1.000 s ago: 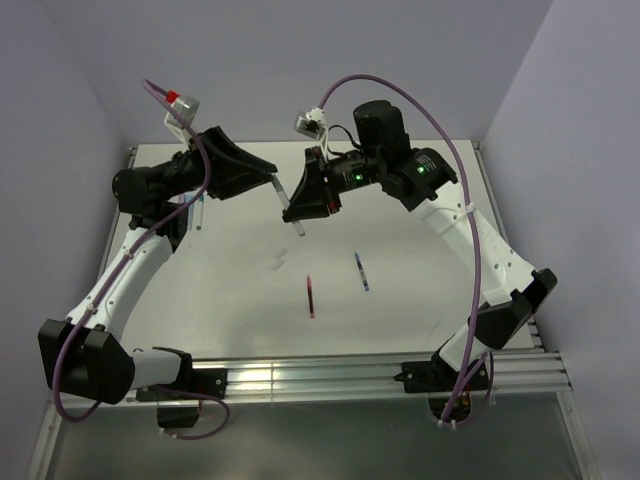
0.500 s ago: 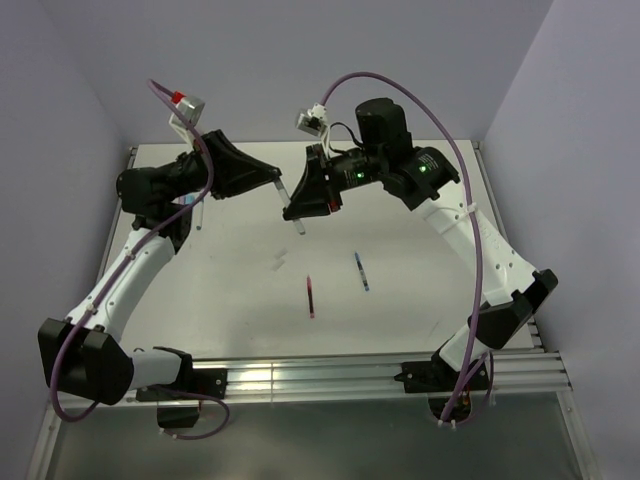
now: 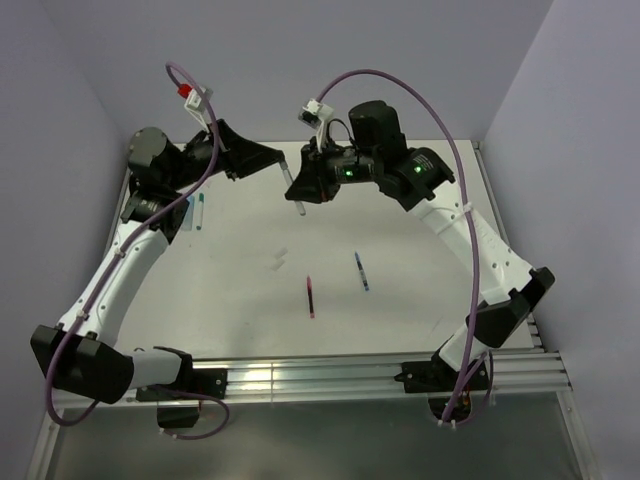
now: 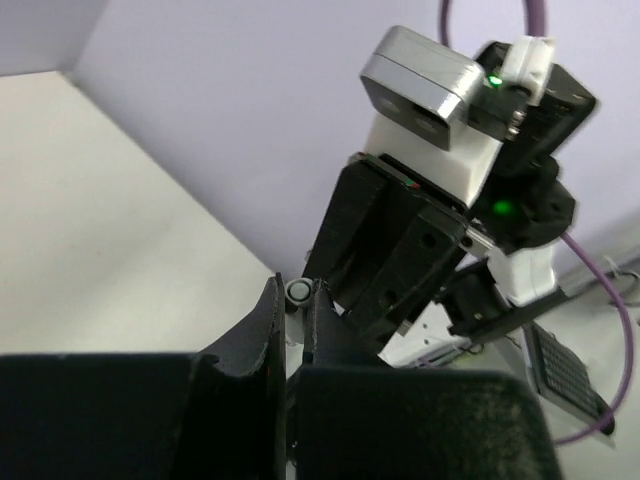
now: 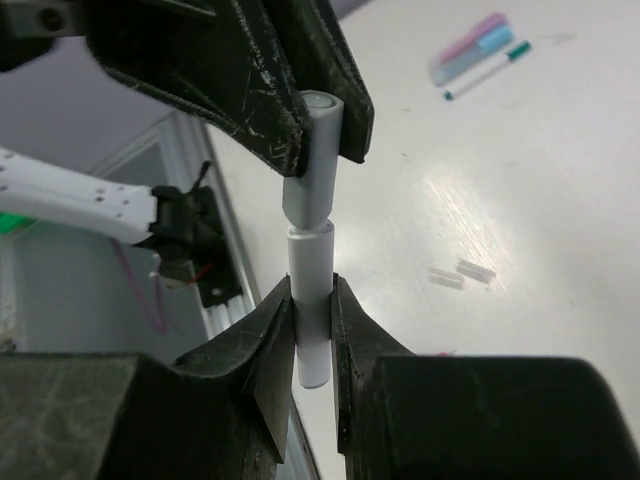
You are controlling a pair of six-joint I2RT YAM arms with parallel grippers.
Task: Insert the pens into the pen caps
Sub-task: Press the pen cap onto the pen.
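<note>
Light, stiff and slick, the white plastic pen (image 5: 309,255), clamped mid-barrel in the right hand (image 5: 312,305), meets the white tubular cap (image 5: 313,165) pinched in the left hand (image 4: 294,310) above the pale surface (image 3: 230,300), which bears one red pen (image 3: 310,297), one dark blue pen (image 3: 361,271), one green-tipped pen (image 5: 487,67), one pink cap (image 5: 468,42), one light blue cap (image 5: 478,52) and two pale stubby caps (image 5: 460,271).

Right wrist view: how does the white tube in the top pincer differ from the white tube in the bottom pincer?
The top one, the cap, is gripped by the left pincer. The bottom one, the pen, is gripped by the right pincer. The cap leans slightly while the pen stands straight in this view, so they are not quite in line. Both are pale round tubes, and they meet end to end.
</note>
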